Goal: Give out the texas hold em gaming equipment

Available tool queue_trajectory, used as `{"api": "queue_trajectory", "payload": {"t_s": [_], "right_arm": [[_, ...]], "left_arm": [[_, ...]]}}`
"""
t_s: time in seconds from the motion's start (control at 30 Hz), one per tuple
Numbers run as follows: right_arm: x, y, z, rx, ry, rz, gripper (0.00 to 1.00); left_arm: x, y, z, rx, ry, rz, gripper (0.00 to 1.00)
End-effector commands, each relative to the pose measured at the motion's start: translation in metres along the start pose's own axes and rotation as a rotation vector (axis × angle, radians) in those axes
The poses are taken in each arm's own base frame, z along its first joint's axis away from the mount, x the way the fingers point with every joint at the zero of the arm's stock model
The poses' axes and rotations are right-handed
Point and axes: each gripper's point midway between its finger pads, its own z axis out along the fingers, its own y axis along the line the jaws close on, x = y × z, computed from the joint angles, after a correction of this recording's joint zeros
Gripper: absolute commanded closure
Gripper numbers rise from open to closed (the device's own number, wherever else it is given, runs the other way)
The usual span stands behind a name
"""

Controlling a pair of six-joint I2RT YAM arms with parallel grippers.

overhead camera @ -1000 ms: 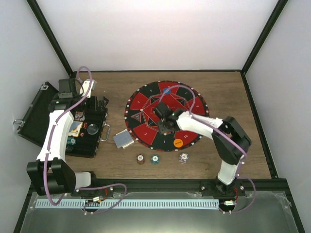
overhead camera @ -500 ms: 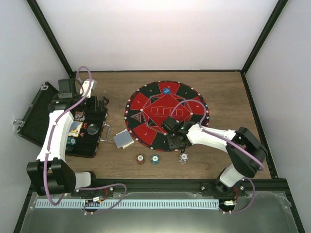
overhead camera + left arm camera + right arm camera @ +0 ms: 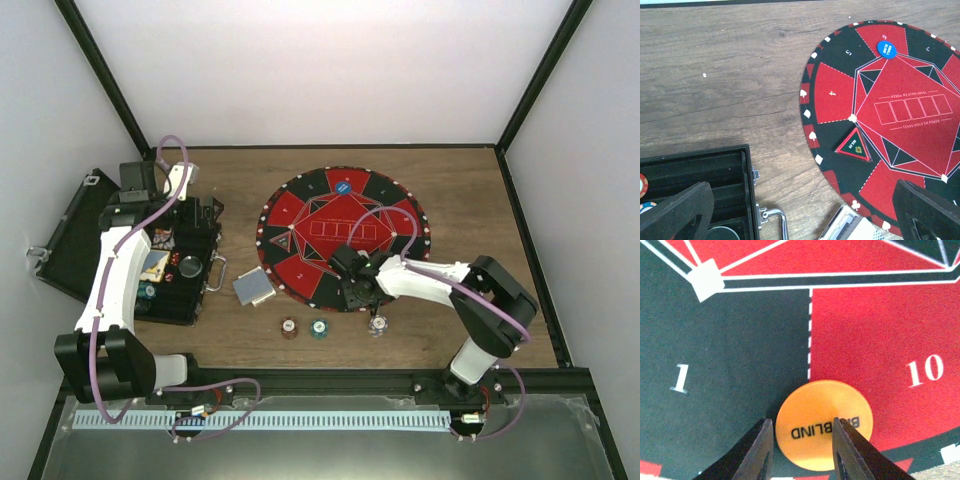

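An orange "big blind" disc lies on the round red-and-black poker mat, on the line between seats 1 and 10. My right gripper hangs just over it, open, with one finger at the disc's left edge and the other above its right part; it hides the disc in the top view. A blue disc lies at the mat's far edge. Three stacks of striped chips sit on the wood before the mat. A grey card deck lies left of the mat. My left gripper is open and empty above the case's edge.
The open black case with chips and items inside stands at the left, its lid folded out. A triangular "all in" marker lies on the mat's left side. The case handle juts toward the deck.
My right gripper moved from the mat's centre to its near edge and now covers the orange disc, which showed openly a second ago. The left arm has not moved.
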Motion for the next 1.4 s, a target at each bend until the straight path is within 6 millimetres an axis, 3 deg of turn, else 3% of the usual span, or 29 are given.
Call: {"api": "queue_trajectory", "payload": {"t_s": [0.0, 0.43, 0.77, 0.97, 1.17, 1.27, 1.37], "right_arm": [[0.006, -0.011, 0.011, 0.092, 0.030, -0.001, 0.68], [-0.003, -0.068, 0.012, 0.225, 0.016, 0.112, 0.73], [-0.030, -0.086, 0.010, 0.226, -0.029, 0.148, 0.73], [-0.053, -0.074, -0.016, 0.157, -0.080, 0.141, 0.63], [-0.024, -0.067, -0.023, 0.099, -0.036, 0.185, 0.40], [-0.006, -0.069, -0.019, 0.069, -0.011, 0.232, 0.38], [-0.006, -0.072, -0.019, 0.086, -0.006, 0.261, 0.39]], "left_arm": [[-0.013, -0.001, -0.007, 0.000, -0.036, 0.011, 0.00], [-0.014, -0.003, -0.010, 0.001, -0.043, 0.018, 0.00], [-0.014, -0.002, -0.010, -0.002, -0.044, 0.020, 0.00], [-0.017, -0.003, -0.012, -0.002, -0.052, 0.024, 0.00], [-0.016, -0.004, -0.014, 0.001, -0.056, 0.026, 0.00], [-0.017, -0.004, -0.013, 0.004, -0.058, 0.025, 0.00], [-0.017, -0.005, -0.012, 0.012, -0.056, 0.019, 0.00]]}}
